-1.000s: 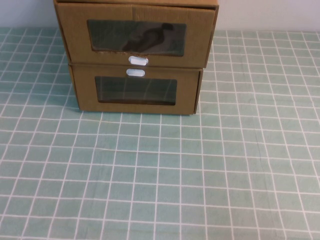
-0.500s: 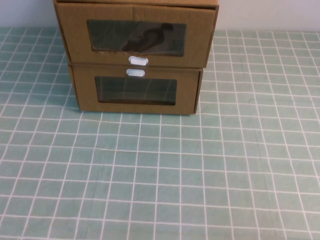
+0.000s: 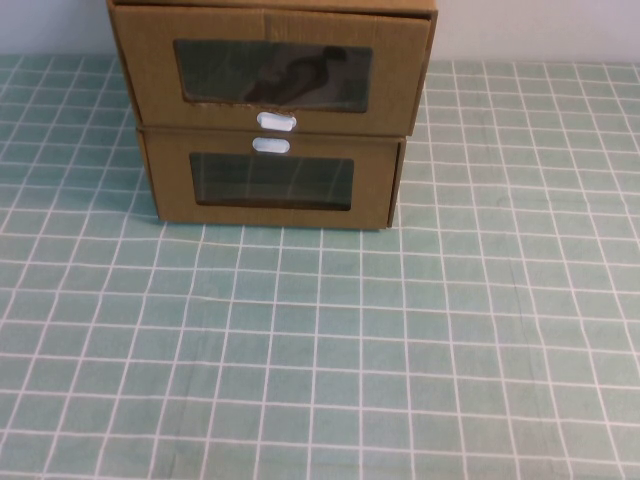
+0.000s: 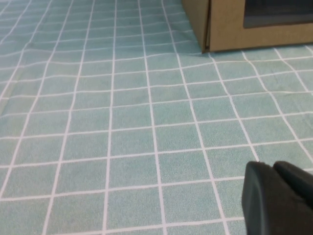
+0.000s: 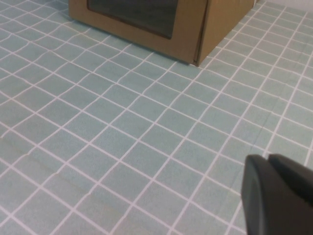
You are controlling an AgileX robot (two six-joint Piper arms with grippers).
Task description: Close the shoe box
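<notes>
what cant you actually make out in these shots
- Shoe box: top cut off by the high view's upper edge; contents only a dark shape behind the window.
- Lower box: interior dark behind glare.
- Left gripper: cropped at the left wrist view's corner.
- Right gripper: likewise cropped in the right wrist view; neither shows in the high view.

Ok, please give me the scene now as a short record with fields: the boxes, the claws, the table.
shoe box: upper of two stacked cardboard boxes; white tab below its window; dark shape inside
lower box: beneath it; white tab above its window
drawer state: cannot tell if fully pushed in
left claw: low over the table, apart from the boxes; seen in left wrist view only
right claw: likewise; seen in right wrist view only
table: green checked cloth
</notes>
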